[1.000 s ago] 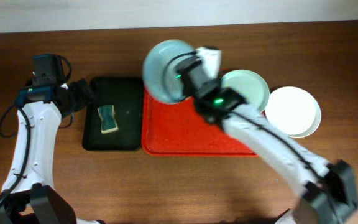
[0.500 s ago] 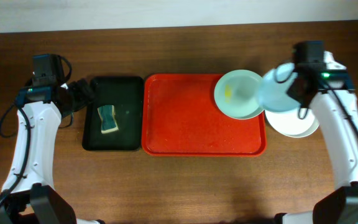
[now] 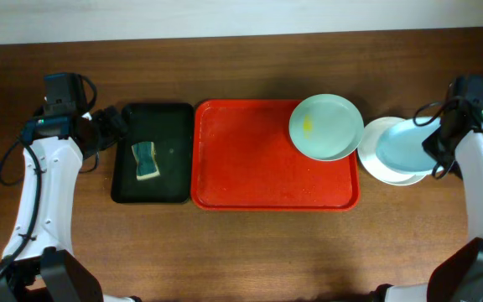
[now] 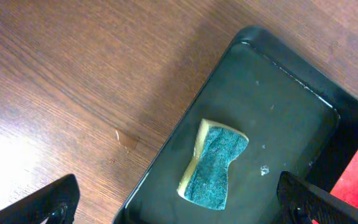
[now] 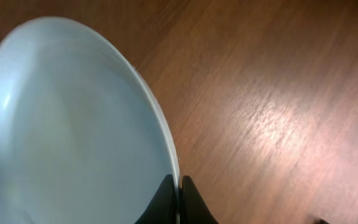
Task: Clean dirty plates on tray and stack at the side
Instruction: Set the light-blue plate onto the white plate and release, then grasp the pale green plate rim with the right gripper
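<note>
Overhead, the right gripper (image 3: 439, 149) pinches the blue plate (image 3: 402, 148) over the white plate (image 3: 371, 164) beside the tray (image 3: 250, 164), while the left gripper (image 3: 111, 127) hangs open near the sponge (image 3: 145, 160).

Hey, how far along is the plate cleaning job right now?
Done: the white plate sits on the table beside the red tray. In hand: the right end effector grips the pale blue plate by its rim, over the white one. Remaining: the mint green plate, yellow smear showing, lies on the tray; the sponge sits in the black tray.
</note>
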Tool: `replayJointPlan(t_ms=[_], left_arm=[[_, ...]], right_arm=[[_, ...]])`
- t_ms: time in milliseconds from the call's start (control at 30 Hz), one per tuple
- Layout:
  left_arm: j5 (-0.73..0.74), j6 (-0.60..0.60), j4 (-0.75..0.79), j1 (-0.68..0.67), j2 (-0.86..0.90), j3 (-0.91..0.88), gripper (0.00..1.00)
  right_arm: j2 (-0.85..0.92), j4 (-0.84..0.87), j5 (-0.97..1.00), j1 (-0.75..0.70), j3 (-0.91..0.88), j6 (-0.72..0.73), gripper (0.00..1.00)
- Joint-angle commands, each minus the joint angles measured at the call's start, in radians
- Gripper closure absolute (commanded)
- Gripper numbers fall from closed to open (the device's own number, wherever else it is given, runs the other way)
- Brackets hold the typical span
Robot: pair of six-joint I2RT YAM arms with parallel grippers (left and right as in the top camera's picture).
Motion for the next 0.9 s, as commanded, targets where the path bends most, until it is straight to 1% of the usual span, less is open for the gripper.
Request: replayJointPlan(t_ms=[0,333,567,733,767,800,833,867], left_arm=[[0.004,-0.009,-0.001,0.0,-0.012,0.001,0.01],[0.004,-0.009,-0.001,0.0,-0.012,0.001,0.0],[0.004,-0.009,-0.001,0.0,-0.012,0.001,0.01],[0.004,-0.009,-0.001,0.0,-0.012,0.001,0.01],[0.004,-0.009,-0.001,0.0,-0.012,0.001,0.01],[0.004,-0.009,-0.001,0.0,-0.012,0.001,0.01],[0.004,-0.009,-0.001,0.0,-0.012,0.001,0.01],[0.004,-0.009,-0.001,0.0,-0.012,0.001,0.01]], right_arm=[[-0.02,0.088,-0.008,-0.001,-0.086,0.008,0.96],[-0.019,0.209,-0.009,-0.001,-0.195,0.005,0.96],[-0.018,0.306,-0.046,-0.001,-0.29,0.005,0.96],[-0.016,0.345,-0.046,-0.001,-0.332,0.005,0.96],[-0.016,0.343,-0.046,-0.001,-0.333,0.005,0.94],[-0.016,0.342,-0.046,-0.001,-0.334,0.005,0.86],[-0.016,0.339,-0.048,-0.001,-0.334,0.005,0.76],[-0.016,0.329,-0.058,-0.001,-0.334,-0.006,0.62]])
